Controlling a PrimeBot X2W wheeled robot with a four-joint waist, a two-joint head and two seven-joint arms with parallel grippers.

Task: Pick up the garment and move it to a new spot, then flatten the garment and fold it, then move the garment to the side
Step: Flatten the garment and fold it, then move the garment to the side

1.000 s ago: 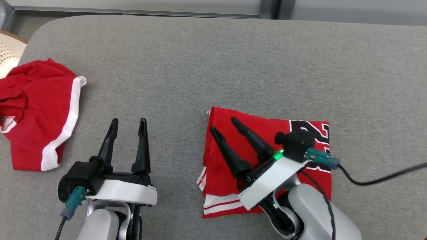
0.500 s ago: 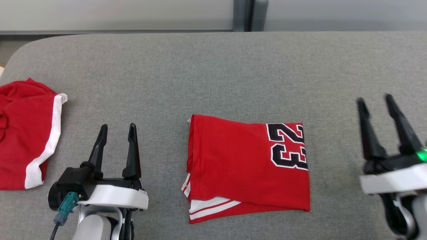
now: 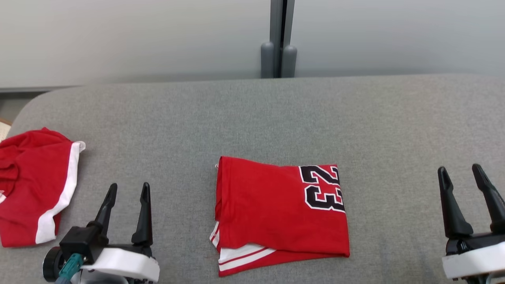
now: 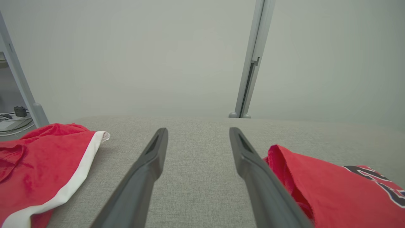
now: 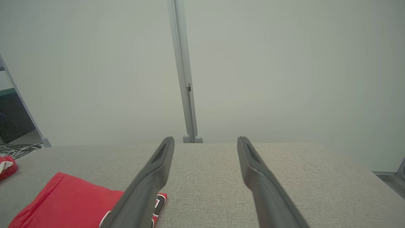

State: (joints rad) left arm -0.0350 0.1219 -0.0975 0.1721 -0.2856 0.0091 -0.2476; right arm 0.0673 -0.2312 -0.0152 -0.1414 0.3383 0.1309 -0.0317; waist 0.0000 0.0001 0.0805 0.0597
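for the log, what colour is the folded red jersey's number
The number 23 is black with a white outline on the folded red jersey; clearest in head view.

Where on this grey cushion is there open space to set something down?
Widest: the whole back strip of the cushion, behind both garments. Also bare: between the folded jersey and the right hand. Crowded: the gap between the crumpled red garment and the jersey, where the left hand sits.

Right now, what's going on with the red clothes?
Nothing is being held. The folded red number 23 jersey lies flat on the grey cushion, between the left pincer and the right pincer, both open, empty and clear of it. A crumpled red garment with white trim sits at the cushion's left end.
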